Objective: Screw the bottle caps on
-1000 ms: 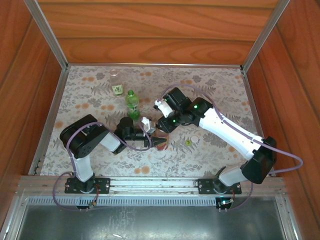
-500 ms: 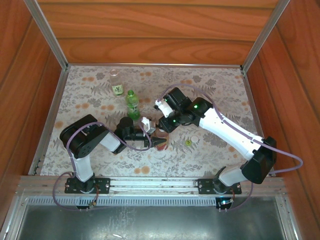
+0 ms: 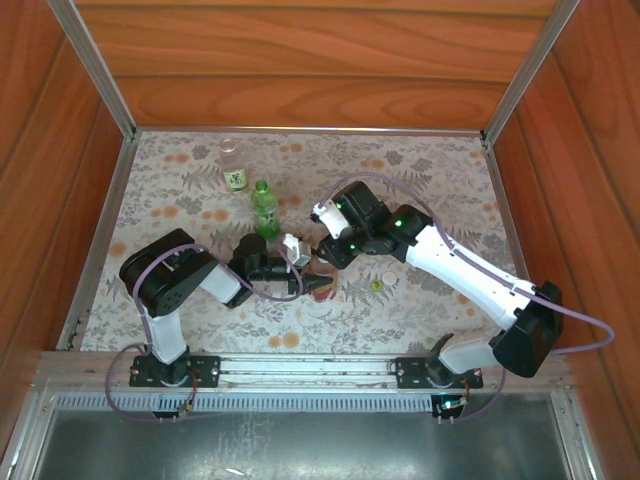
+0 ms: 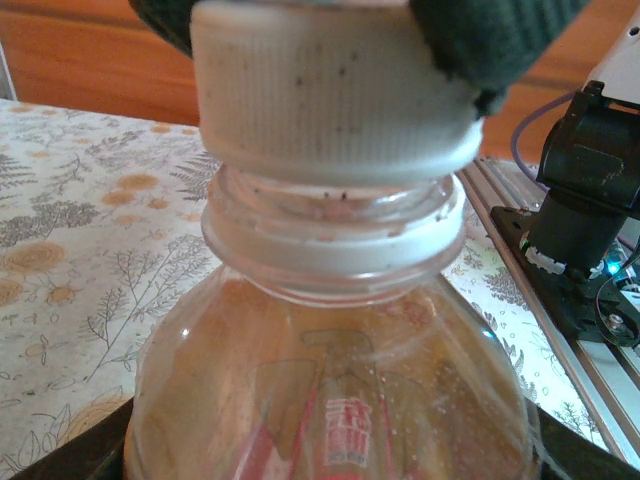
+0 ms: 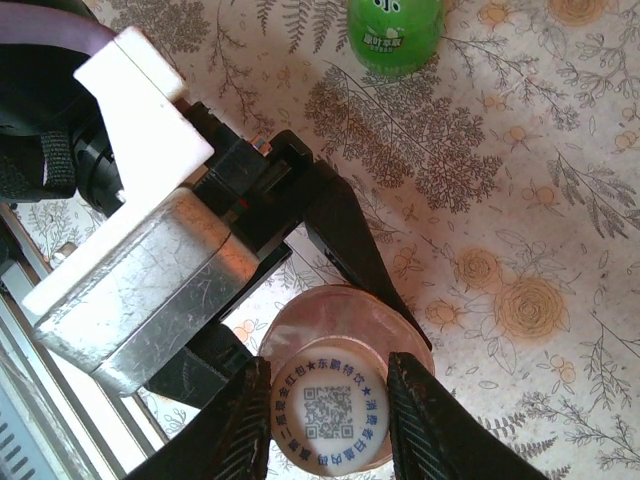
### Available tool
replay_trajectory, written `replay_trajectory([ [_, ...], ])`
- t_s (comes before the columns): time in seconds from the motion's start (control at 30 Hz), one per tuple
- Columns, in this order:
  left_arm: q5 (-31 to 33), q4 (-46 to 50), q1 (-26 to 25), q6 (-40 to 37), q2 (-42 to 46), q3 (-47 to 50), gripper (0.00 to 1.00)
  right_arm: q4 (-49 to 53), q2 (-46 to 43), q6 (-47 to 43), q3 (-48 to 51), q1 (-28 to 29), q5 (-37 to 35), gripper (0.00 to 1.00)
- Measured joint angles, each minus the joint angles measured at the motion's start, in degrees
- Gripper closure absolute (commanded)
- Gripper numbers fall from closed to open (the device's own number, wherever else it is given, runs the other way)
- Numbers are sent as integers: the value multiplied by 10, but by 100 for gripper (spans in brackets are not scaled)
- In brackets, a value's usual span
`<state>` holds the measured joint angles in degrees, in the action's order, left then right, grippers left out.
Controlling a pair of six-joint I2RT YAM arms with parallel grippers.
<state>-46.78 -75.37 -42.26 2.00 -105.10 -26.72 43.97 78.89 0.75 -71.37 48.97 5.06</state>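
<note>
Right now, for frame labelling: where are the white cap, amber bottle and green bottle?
white cap (image 4: 335,95): left wrist view, ribbed side.
amber bottle (image 4: 250,360): left wrist view, shoulder.
green bottle (image 3: 265,216): top external view, body.

The left arm (image 3: 165,330) and right arm (image 3: 470,270) have white links, black joints and black base plates (image 3: 165,372). Purple cables (image 5: 40,25) trail along both; green lights (image 3: 397,224) dot the right one.

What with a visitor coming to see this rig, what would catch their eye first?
Mid-table, the left gripper grips the amber bottle while the right gripper pinches a white cap on its neck. Behind stand a green bottle and a clear bottle; a yellow-green cap lies to their right.
</note>
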Motion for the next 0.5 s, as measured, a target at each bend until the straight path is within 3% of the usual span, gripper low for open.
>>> replay_trajectory([
  [0.2,2,0,2,2,0,0,41,-4,-3,12,2,0,-4,67],
  [0.5,2,3,2,4,0,-3,41,-58,-46,103,63,4,-15,62],
])
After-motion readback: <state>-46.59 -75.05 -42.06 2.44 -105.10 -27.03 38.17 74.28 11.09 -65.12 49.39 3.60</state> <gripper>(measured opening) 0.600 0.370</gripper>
